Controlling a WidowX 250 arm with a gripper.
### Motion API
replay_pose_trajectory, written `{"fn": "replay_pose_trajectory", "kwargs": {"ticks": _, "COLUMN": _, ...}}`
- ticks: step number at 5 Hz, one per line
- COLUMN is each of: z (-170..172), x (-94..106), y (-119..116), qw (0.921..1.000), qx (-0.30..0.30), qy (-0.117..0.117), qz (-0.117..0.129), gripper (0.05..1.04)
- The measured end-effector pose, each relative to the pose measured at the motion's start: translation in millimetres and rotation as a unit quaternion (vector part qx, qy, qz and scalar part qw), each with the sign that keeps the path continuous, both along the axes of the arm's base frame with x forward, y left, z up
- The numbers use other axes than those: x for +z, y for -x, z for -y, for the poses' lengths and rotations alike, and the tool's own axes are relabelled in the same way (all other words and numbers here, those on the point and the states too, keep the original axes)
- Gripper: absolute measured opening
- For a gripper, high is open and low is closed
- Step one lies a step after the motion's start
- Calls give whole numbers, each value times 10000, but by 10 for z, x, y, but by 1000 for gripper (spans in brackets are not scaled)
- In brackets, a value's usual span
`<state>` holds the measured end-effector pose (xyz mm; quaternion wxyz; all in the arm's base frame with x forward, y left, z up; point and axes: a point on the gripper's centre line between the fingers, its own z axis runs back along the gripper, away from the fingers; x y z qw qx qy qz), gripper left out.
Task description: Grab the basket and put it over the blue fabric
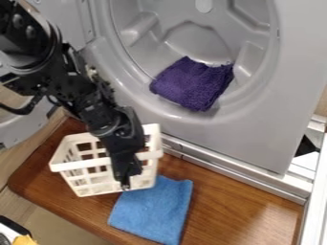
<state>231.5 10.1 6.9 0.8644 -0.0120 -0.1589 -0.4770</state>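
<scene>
One white basket (76,165) — near wall behind my gripper (125,181); whether that is apart or clamped, I cannot tell. One blue fabric (153,210), by the basket's base.

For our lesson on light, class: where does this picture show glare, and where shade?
Camera view: pale glare on the wooden board, toward its lower right; soft sheen on the gray washing machine; darker, shaded wood behind the basket's slats.
</scene>
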Motion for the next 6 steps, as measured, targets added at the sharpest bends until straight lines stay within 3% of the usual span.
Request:
{"fn": "replay_pose_trajectory", "kwargs": {"ticks": 2, "z": 592, "x": 98, "y": 39, "qw": 9935, "qx": -1064, "qy": 324, "qz": 243, "gripper": 89}}
{"fn": "replay_pose_trajectory", "kwargs": {"ticks": 3, "z": 949, "x": 11, "y": 69, "qw": 9820, "qx": -1829, "qy": 442, "qz": 168, "gripper": 89}}
{"fn": "replay_pose_trajectory", "kwargs": {"ticks": 4, "z": 1212, "x": -67, "y": 72, "qw": 9639, "qx": -2618, "qy": 458, "qz": 183, "gripper": 89}}
{"fn": "replay_pose_trajectory", "kwargs": {"ticks": 5, "z": 1437, "x": -149, "y": 89, "qw": 9400, "qx": -3378, "qy": 436, "qz": 219, "gripper": 89}}
{"fn": "replay_pose_trajectory", "kwargs": {"ticks": 6, "z": 1555, "x": -235, "y": 83, "qw": 9222, "qx": -3833, "qy": 447, "qz": 243, "gripper": 89}}
